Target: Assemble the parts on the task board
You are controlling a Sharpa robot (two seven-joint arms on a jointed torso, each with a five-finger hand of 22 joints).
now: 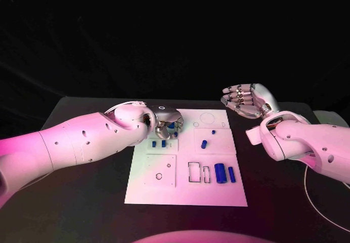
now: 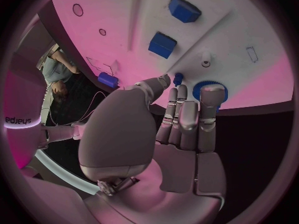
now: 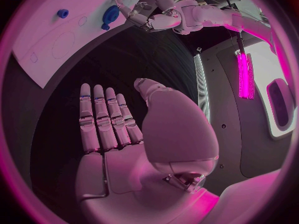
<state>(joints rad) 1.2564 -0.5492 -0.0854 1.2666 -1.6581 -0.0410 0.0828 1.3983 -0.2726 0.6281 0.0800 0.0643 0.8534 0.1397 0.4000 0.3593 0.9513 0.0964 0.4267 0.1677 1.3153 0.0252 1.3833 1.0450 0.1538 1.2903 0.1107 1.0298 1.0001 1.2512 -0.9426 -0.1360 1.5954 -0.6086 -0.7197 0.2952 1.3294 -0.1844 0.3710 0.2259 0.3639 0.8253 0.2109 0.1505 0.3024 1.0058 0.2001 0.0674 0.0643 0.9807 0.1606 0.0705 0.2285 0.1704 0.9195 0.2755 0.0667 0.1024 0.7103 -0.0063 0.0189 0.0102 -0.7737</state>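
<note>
The white task board (image 1: 182, 187) lies mid-table. My left hand (image 1: 164, 125) reaches down over its far left part, fingers curled and partly spread. Its fingertips (image 2: 211, 90) touch a blue gear (image 2: 198, 91) on the board, and a small blue peg (image 2: 178, 78) sits just off the thumb tip; nothing is plainly gripped. Two blue blocks (image 2: 184, 9) (image 2: 162, 45) and a blue cylinder (image 2: 107, 79) lie nearer to me. My right hand (image 1: 248, 100) hangs raised and open past the board's far right corner, holding nothing (image 3: 106, 122).
More blue parts lie on the board: two short ones (image 1: 158, 144) left of centre, two small ones (image 1: 205, 144) (image 1: 214, 132) right of centre, and two long ones (image 1: 219, 173) (image 1: 231, 174) beside rectangular slots (image 1: 195, 172). Black table (image 1: 87, 202) surrounds the board.
</note>
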